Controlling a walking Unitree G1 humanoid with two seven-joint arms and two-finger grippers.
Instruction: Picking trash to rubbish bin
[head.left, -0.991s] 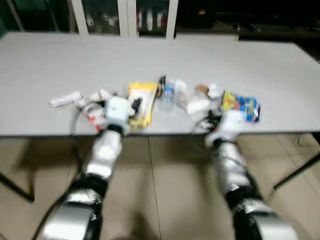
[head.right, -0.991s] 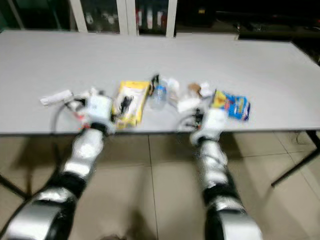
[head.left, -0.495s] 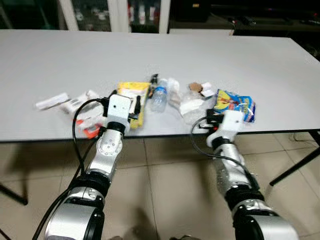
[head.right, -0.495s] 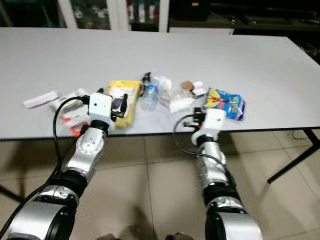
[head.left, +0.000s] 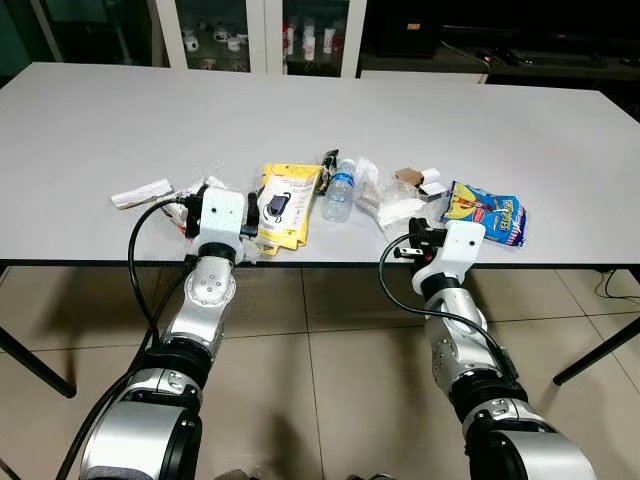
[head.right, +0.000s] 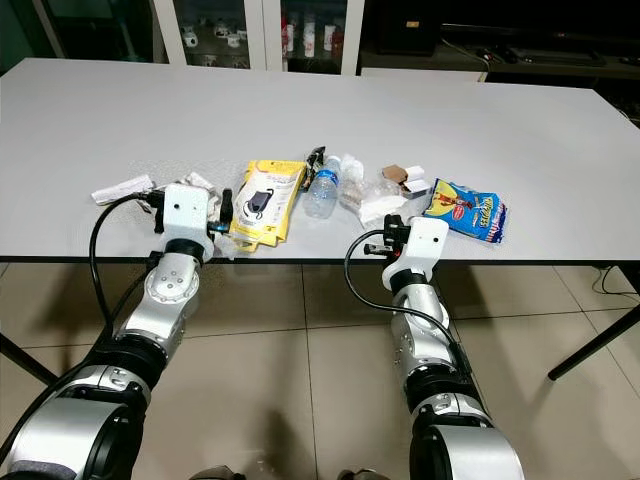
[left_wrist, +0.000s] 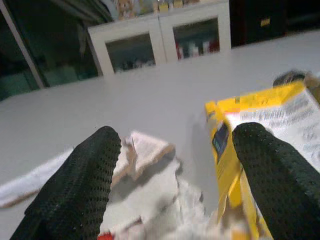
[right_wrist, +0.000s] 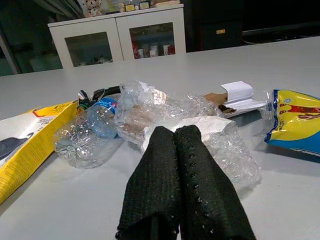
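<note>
My left gripper (left_wrist: 172, 200) sits at the near edge of the table (head.left: 120, 120), its two black fingers spread wide. Between them lies crumpled white paper (left_wrist: 150, 200), with the yellow packet (head.left: 283, 205) just beside it at three o'clock. I judge the paper to be my first pick. To do it well I should ease forward until both fingertips pass the heap's thickest part, keep low to the tabletop, then close slowly so the paper bunches in and does not slide out. The right finger is close to the packet's edge, so I would shift a touch toward nine o'clock to avoid pinching both.

My right gripper (right_wrist: 182, 150) rests at the table edge with its fingers pressed together, holding nothing. Straight ahead at twelve o'clock is a wad of clear plastic wrap (right_wrist: 220, 142), then the crushed bottle (head.left: 338, 195) at eleven, and the blue and yellow snack bag (head.left: 483, 213) at one o'clock.

Farther off, a white wrapper (head.left: 141, 194) lies at my left gripper's ten o'clock.

Hard to tell: what the red scrap under the paper is, and where the rubbish bin stands. The small brown and white bits (head.left: 420, 180) behind the plastic are too small to name.
</note>
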